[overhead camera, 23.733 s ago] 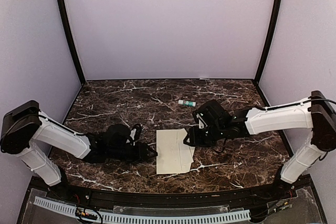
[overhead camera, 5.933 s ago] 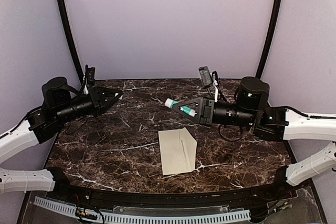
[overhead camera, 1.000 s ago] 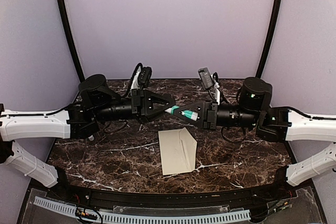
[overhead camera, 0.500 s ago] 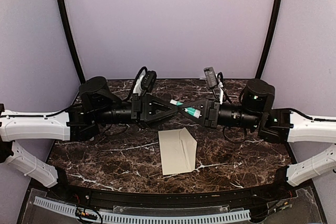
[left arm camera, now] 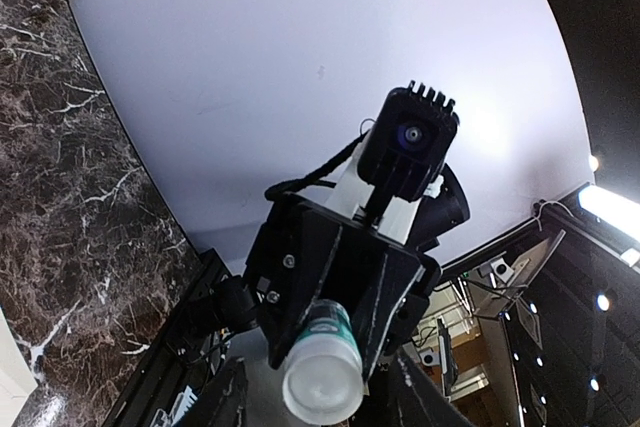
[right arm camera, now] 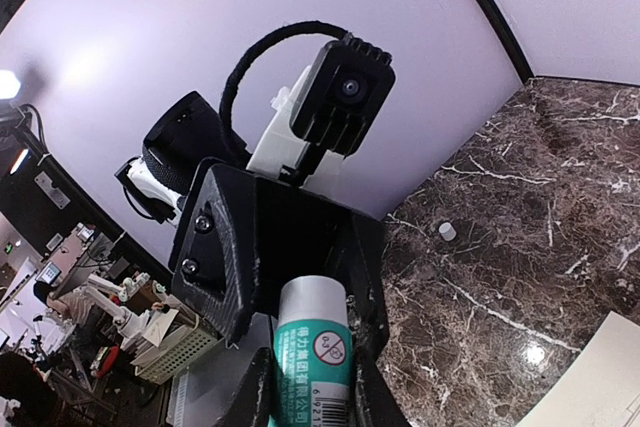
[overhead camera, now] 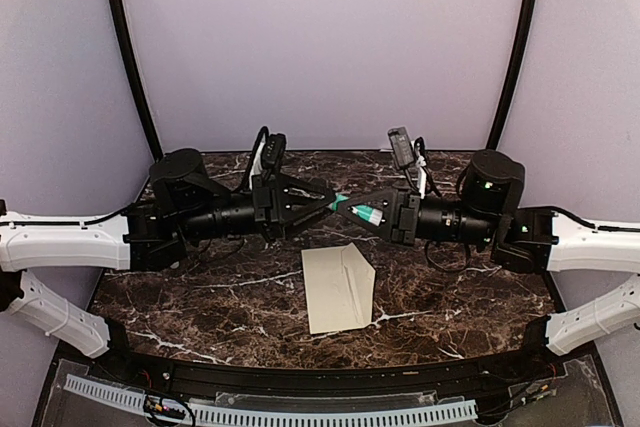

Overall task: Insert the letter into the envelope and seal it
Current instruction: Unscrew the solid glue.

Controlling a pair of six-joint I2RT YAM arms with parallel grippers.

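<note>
Step judged: uncapping glue stick (right arm camera: 312, 347). R fingers (overhead camera: 375, 200) clamp its body. L fingers (left arm camera: 226, 399) stand parted either side of its end, no grip. You should square up, close on the tip only, pull axially. Envelope (overhead camera: 338, 287) lies flat on bench (overhead camera: 200, 287) below, flap open; letter not separately visible. Only top view shows envelope whole; L wrist view shows the finger gaps.

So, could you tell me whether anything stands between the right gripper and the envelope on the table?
Nothing visible does. The right gripper holds a glue stick above the table, with the left gripper open around its far end at the same height. The envelope lies uncovered below them.
</note>
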